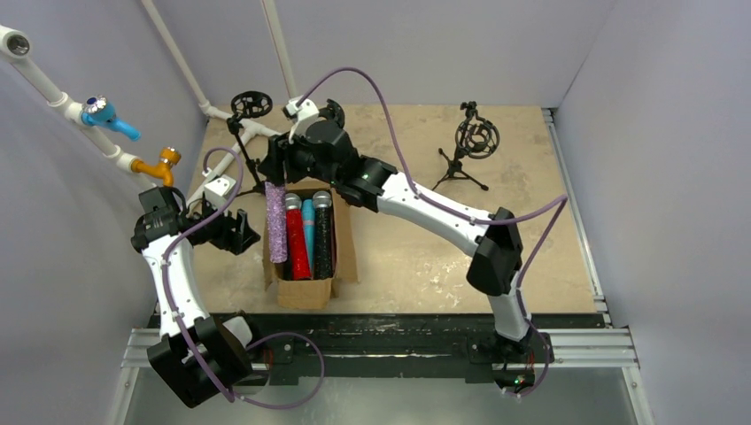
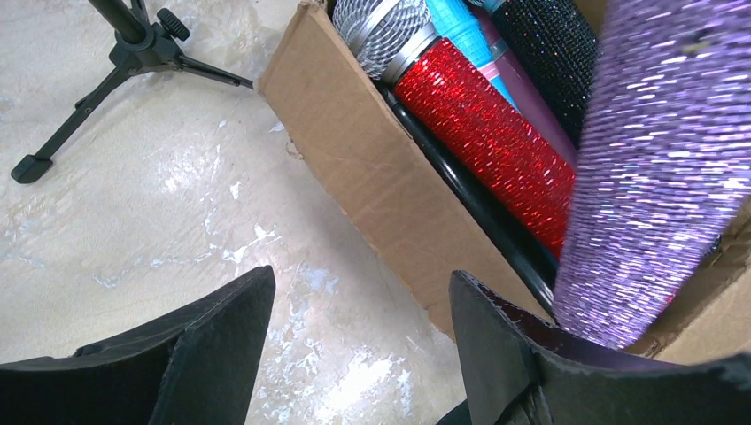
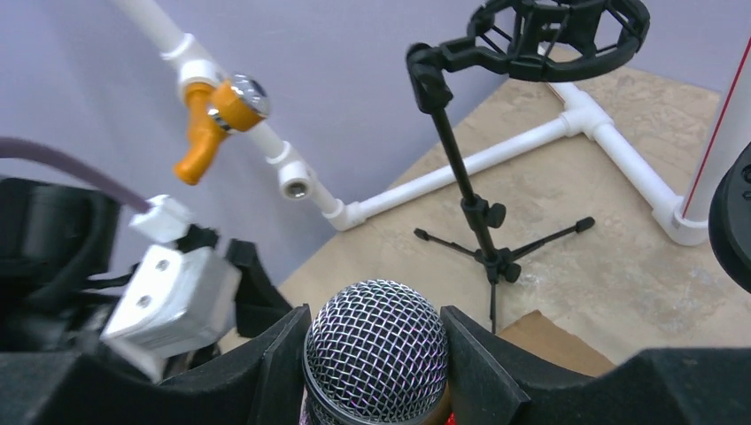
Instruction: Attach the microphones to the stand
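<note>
My right gripper is shut on the mesh head of a glittery purple microphone, holding it above the left side of the cardboard box. The purple body also shows in the left wrist view. Red, blue and black microphones lie in the box. My left gripper is open and empty, well above the table just left of the box. A tripod stand with a shock mount stands behind the box at back left. A second stand is at back right.
White pipes run along the left wall with a blue valve and an orange valve; the orange valve also shows in the right wrist view. A pipe frame lies on the table at the back left. The left arm's camera block sits close to the right gripper.
</note>
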